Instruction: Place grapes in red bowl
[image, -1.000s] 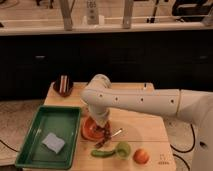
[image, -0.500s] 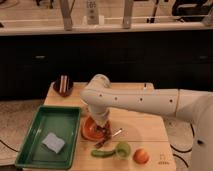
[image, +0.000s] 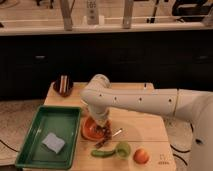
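The closed hand (image: 102, 126) hangs over the camera-right rim of the red bowl (image: 88, 131), with the grapes (image: 105, 134) just beneath it and the bowl's centre slightly camera-left.

The wooden table (image: 145, 125) carries a green tray (image: 55, 124) on its left side and a brown bowl (image: 63, 87) at the back left corner. The red bowl (image: 89, 131) sits just beside the tray. Along the front edge lie a long green vegetable (image: 101, 152), a green cup and an orange (image: 141, 156). The gripper (image: 107, 133), pinched together, is low at the red bowl's right rim.
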